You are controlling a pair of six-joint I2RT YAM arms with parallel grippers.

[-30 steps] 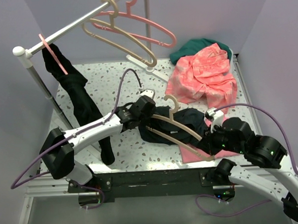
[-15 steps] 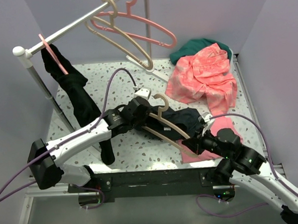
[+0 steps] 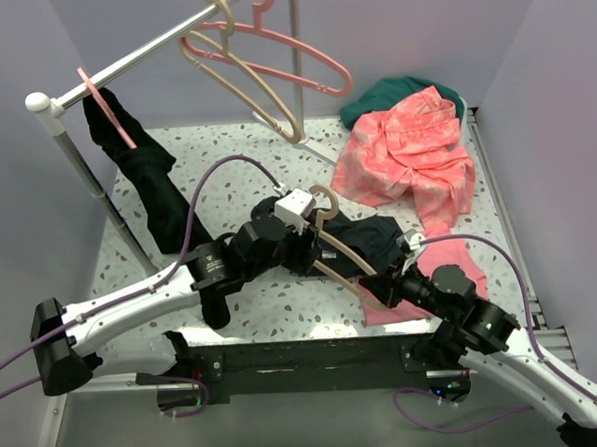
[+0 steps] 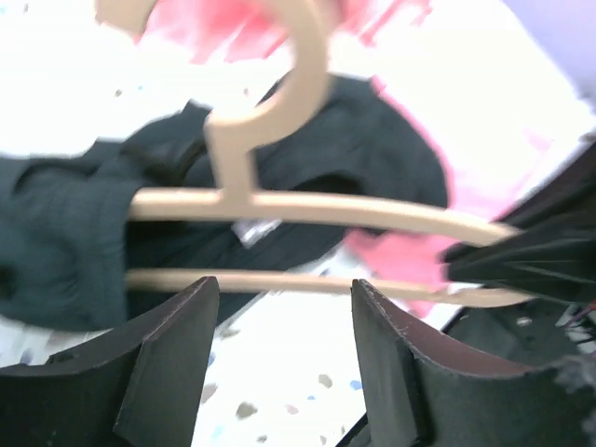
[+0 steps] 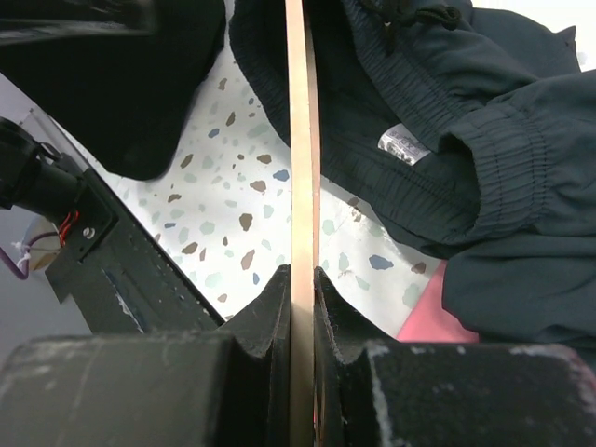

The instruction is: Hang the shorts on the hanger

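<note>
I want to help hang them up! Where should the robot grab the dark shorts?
Probably the puffy elastic waistband of the shorts, with the open left gripper coming in from the side. The shorts lie flat, and that thick bunched edge gives the most to pinch. The right gripper holds the hanger.

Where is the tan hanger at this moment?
In the top view the hanger sits mid-table over the shorts, beside the open left hand, its near end clamped in the right hand.
</note>
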